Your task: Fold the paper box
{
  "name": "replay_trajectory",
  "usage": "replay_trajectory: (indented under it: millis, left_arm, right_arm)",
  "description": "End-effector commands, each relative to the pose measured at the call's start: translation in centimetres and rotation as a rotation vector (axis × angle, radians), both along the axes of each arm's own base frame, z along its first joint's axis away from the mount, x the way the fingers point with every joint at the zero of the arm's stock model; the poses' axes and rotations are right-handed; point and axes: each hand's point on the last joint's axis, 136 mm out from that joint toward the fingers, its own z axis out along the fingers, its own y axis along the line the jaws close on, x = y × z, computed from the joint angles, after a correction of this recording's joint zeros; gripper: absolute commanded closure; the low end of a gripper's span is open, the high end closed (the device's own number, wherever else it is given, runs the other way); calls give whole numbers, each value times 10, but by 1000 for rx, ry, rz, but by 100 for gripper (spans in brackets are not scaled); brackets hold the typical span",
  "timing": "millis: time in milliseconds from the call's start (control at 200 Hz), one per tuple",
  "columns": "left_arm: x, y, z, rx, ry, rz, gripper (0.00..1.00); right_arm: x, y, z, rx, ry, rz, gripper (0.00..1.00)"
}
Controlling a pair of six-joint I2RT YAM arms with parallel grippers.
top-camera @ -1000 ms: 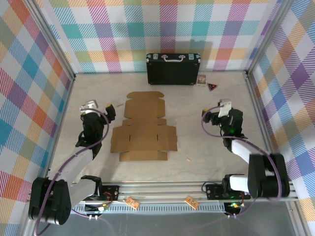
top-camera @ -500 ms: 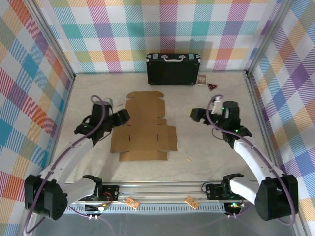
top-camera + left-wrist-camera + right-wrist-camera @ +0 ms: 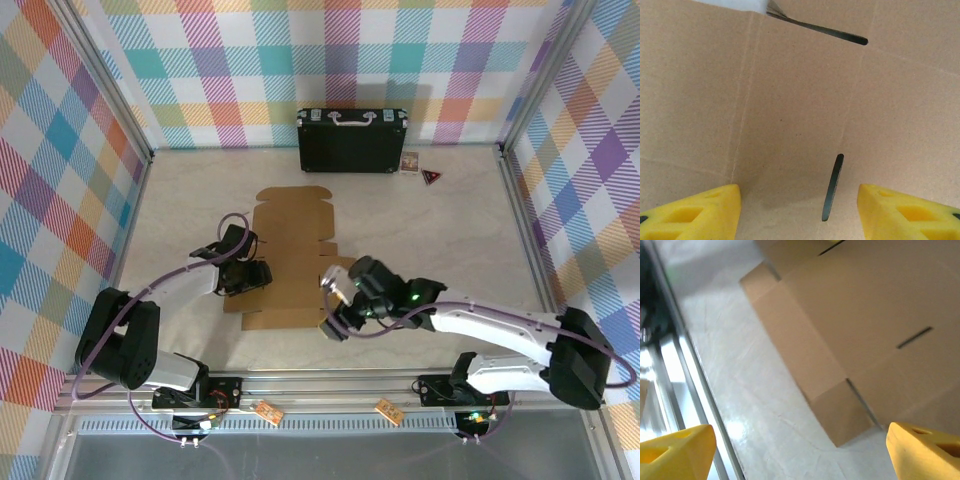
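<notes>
Brown corrugated cardboard forms the paper box (image 3: 292,215), which lies as a flat, unfolded die-cut sheet at the centre of the table (image 3: 450,230), flaps spread.

Left gripper (image 3: 250,273): positioned over the left side of the sheet. In the left wrist view its jaws stand apart, with the yellow fingertips (image 3: 695,215) at either lower corner and bare cardboard (image 3: 790,100) between them. A narrow slot (image 3: 833,186) in the sheet lies between the tips. Nothing is grasped. Contact with the cardboard cannot be determined.

Right gripper (image 3: 335,305): positioned at the near right corner of the sheet. In the right wrist view its jaws are spread wide, yellow fingertips (image 3: 675,452) far apart, holding nothing. Below it are the sheet's near flaps (image 3: 865,315), the pale table surface (image 3: 755,405) and the metal rail (image 3: 670,370) at the table's near edge.

A black case (image 3: 352,140) with a silver handle stands against the far wall, well apart from the sheet.
</notes>
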Motion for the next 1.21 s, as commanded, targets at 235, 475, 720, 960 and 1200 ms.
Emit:
replay_trajectory:
  millis: [235,475,720,960,1200]
  left_arm:
    - [-4,-6,4,-60,-8,17,36]
    - [7,24,36,54,-116,113,32]
    - [23,26,25,30,-72,139,36]
    - [18,30,-14,76,8,125,51]
    - [12,34,-26,110,44,101,51]
  right_arm:
    - [-8,51,-45,-379,-539,446,8]
    - [6,82,-53,-380,-707,493,8]
    - [18,93,-53,-384,-802,479,8]
    - [17,102,-64,-366,-789,476,9]
    - [29,100,-75,-425,-841,460,10]
